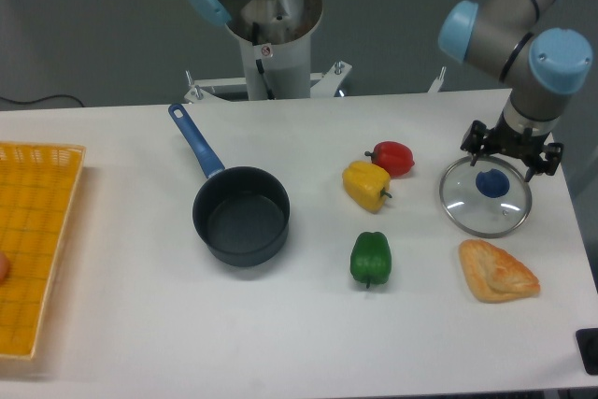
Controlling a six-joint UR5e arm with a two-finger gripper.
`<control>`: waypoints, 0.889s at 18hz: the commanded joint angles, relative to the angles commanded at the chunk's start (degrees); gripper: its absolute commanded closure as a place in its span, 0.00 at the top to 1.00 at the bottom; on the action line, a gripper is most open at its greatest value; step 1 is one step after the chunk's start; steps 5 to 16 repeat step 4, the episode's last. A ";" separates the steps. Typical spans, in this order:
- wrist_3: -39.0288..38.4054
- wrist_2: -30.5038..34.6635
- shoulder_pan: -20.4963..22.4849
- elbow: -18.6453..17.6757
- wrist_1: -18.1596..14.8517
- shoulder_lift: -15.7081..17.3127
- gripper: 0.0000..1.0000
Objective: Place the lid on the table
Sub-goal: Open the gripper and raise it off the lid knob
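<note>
Lid (485, 198) flat on the table (308, 324), far right side, blue knob up and fully in view. Gripper (511, 151) directly above and a touch behind that knob, clear of it, with a visible gap between the black fingers (476, 140) and the glass. Fingers spread apart, nothing between them, nothing held. Key relation for whatever comes next: knob straight below the gripper and slightly toward the camera; no long axis to speak of, round disc, same from any side. Other arm idle at the back centre, so no question of which is nearer.

Judging from the layout: task looks done, lid resting on bare white tabletop, metal rim all the way round touching down, none of it lying on a neighbour. Only a clean lift away likely left.

Neighbours: pastry (497, 271) just beside the lid's front edge, apart but close. Red pepper (392, 158) and yellow pepper (366, 184) to the lid's left, near, not touching. Green pepper (371, 258) further front-left. Dark blue saucepan (241, 215) well apart at centre, uncovered, long handle pointing back-left. Yellow woven tray (37, 248) at the far left edge.

Writing: small red-and-white sticker on the robot base (266, 50), too small to read. No brands legible anywhere else.
</note>
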 joint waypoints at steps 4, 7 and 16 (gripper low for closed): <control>4.41 -0.09 -0.79 1.50 -2.64 0.70 1.00; 4.41 -0.09 -0.79 1.50 -2.64 0.70 1.00; 4.41 -0.09 -0.79 1.50 -2.64 0.70 1.00</control>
